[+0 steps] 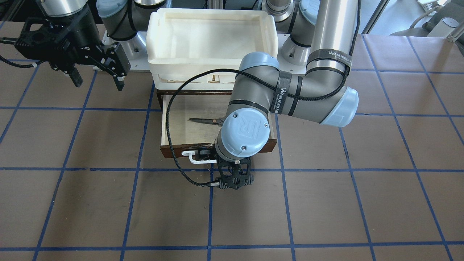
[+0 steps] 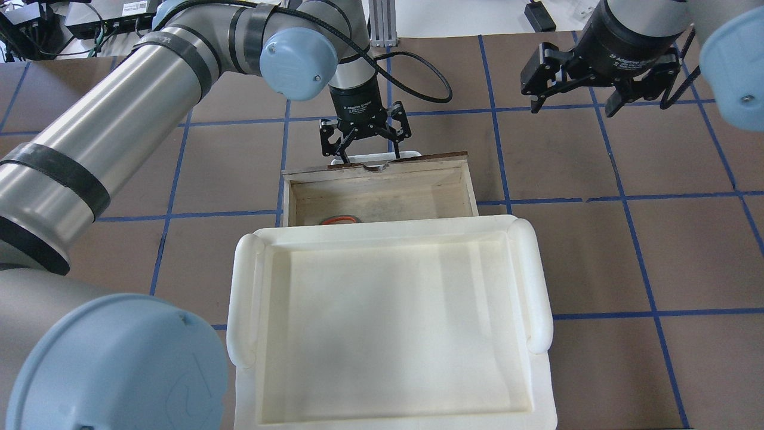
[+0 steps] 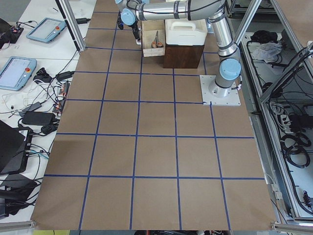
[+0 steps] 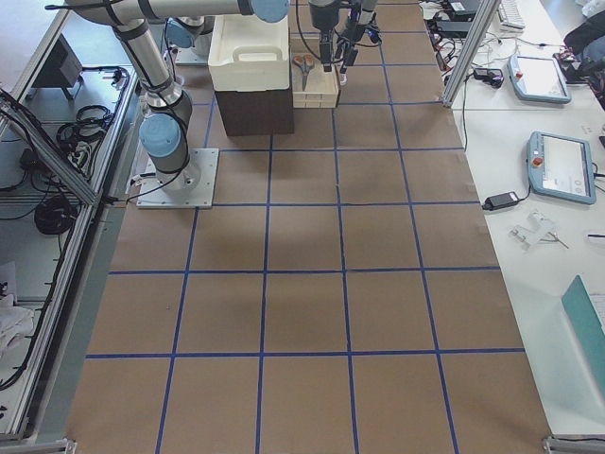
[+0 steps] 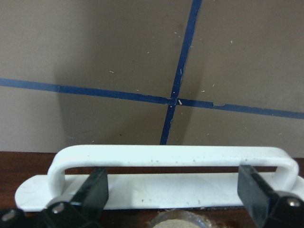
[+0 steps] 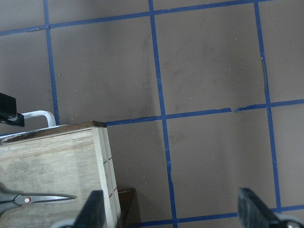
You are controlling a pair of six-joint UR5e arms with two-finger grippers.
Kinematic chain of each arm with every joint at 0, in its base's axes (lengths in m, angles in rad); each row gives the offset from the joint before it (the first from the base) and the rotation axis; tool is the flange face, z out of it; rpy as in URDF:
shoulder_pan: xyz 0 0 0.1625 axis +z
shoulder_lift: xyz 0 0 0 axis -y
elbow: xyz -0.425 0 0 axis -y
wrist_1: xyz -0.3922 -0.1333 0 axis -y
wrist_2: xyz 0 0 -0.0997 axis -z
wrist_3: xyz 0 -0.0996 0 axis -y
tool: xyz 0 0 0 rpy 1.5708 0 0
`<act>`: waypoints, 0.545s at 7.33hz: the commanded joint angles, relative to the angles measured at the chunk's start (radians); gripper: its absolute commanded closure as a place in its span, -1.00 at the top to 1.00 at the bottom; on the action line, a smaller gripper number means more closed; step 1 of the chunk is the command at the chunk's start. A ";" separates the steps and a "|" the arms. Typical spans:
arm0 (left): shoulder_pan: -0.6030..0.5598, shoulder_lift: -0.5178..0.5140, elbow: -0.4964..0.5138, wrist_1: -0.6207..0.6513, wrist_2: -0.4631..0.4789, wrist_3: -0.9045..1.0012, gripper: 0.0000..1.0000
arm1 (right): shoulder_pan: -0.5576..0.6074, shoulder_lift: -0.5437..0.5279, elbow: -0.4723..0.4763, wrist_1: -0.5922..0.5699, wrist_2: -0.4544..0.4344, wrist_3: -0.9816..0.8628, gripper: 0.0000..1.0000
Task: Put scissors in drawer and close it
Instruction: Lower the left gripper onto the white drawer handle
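Note:
The dark wooden drawer (image 2: pixel 376 171) stands pulled out from under the white tray. The scissors (image 1: pixel 206 120) lie flat on its pale floor; only an orange loop (image 2: pixel 339 220) shows in the overhead view, and the blades (image 6: pixel 28 198) show in the right wrist view. My left gripper (image 2: pixel 365 152) is open at the drawer's front, a finger (image 5: pixel 92 190) near each end of the white bar handle (image 5: pixel 171 156). My right gripper (image 2: pixel 574 107) is open and empty, held above the table off to the drawer's side.
A white plastic tray (image 2: pixel 537 280) sits on the dark cabinet (image 3: pixel 183 56) that holds the drawer. The left arm's wrist (image 1: pixel 253 127) hangs over the drawer. Brown table with blue tape lines (image 1: pixel 108 203) lies in front of the drawer.

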 commanded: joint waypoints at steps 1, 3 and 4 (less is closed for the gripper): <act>0.001 0.005 -0.002 -0.028 -0.015 0.001 1.00 | 0.000 0.000 0.000 0.000 0.000 0.000 1.00; -0.001 0.014 -0.002 -0.059 -0.024 0.001 1.00 | 0.001 0.000 0.000 0.000 0.000 0.000 1.00; 0.001 0.022 -0.002 -0.069 -0.021 0.003 1.00 | 0.001 0.000 0.000 0.000 0.000 0.001 1.00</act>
